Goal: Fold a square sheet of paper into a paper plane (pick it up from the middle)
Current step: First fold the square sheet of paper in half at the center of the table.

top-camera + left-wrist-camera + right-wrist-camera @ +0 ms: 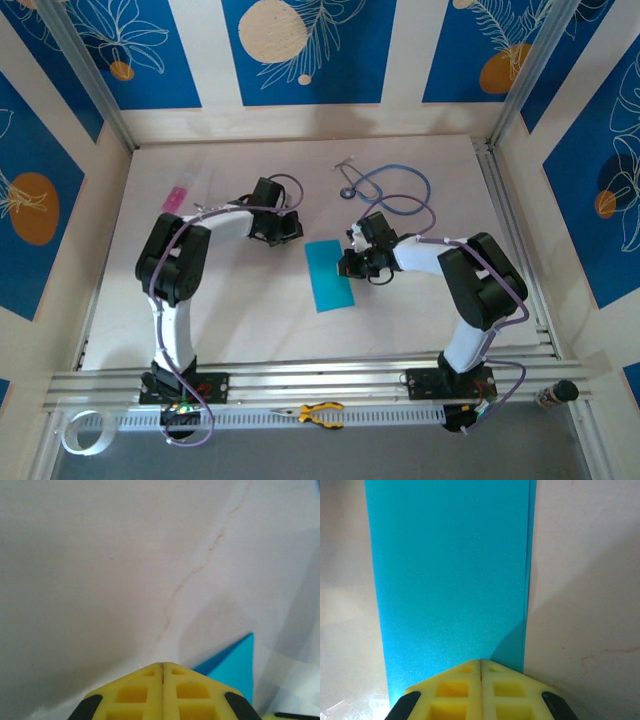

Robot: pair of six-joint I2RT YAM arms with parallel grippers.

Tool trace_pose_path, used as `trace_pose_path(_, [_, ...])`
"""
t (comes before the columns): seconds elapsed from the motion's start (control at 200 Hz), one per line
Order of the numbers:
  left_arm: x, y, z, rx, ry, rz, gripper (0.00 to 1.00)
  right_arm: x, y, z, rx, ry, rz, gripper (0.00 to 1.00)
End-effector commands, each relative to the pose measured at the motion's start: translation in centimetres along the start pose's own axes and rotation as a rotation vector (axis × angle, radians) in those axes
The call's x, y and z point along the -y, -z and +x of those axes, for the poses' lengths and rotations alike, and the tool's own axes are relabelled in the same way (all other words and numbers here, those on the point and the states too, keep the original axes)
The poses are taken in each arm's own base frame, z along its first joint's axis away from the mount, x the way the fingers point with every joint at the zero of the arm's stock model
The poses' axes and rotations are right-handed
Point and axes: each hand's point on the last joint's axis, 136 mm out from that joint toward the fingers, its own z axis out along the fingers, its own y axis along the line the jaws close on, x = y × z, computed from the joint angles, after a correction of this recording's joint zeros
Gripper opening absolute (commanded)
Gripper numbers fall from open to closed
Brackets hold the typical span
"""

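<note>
Yellow right claw [481,661], closed, dips toward the paper [450,580], perhaps touching.

robotics lab test cell, not a home or shop: white tabletop [250,330] boxed in by aluminium extrusion posts [92,85] and rails [320,379], with the left arm [175,270] and right arm [480,285] bolted side by side to the near rail. walls are printed backdrop panels [300,50], blue with white leaf outlines and orange and cream circles, so it reads as a staged recording booth. bench clutter fits too: yellow-handled pliers [322,413] lying on a slotted cable duct [390,416] at the front, a roll of white tape [83,429] at the near left corner, purple cabling [209,424] looped along both arms.
</note>
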Motion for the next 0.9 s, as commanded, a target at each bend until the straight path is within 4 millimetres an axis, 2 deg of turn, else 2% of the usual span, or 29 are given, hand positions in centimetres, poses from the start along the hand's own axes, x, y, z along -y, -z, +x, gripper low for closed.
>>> trace_pose_path(0.0, [4.5, 3.6, -0.5, 0.024, -0.072, 0.124, 0.07, 5.3, -0.7, 6.2, -0.183, -0.098, 0.198, 0.00])
trace_pose_path(0.11, [5.7, 3.7, 2.2, -0.034, -0.131, 0.198, 0.07, 5.3, -0.7, 6.3, -0.187, -0.099, 0.201, 0.00])
trace_pose_path(0.26, [5.8, 2.6, 6.5, -0.126, -0.187, 0.252, 0.06, 5.4, -0.7, 6.2, -0.187, -0.101, 0.204, 0.00])
trace_pose_path(0.425, [6.0, 1.4, 9.2, -0.192, -0.190, 0.286, 0.06, 5.5, -0.8, 6.2, -0.192, -0.106, 0.208, 0.00])
trace_pose_path(0.62, [4.8, -0.2, 10.5, -0.215, -0.188, 0.233, 0.05, 5.5, -0.8, 6.2, -0.194, -0.108, 0.209, 0.00])
trace_pose_path(0.895, [1.5, -2.2, 11.5, -0.239, -0.166, 0.134, 0.05, 5.6, -0.8, 6.3, -0.195, -0.112, 0.215, 0.00])
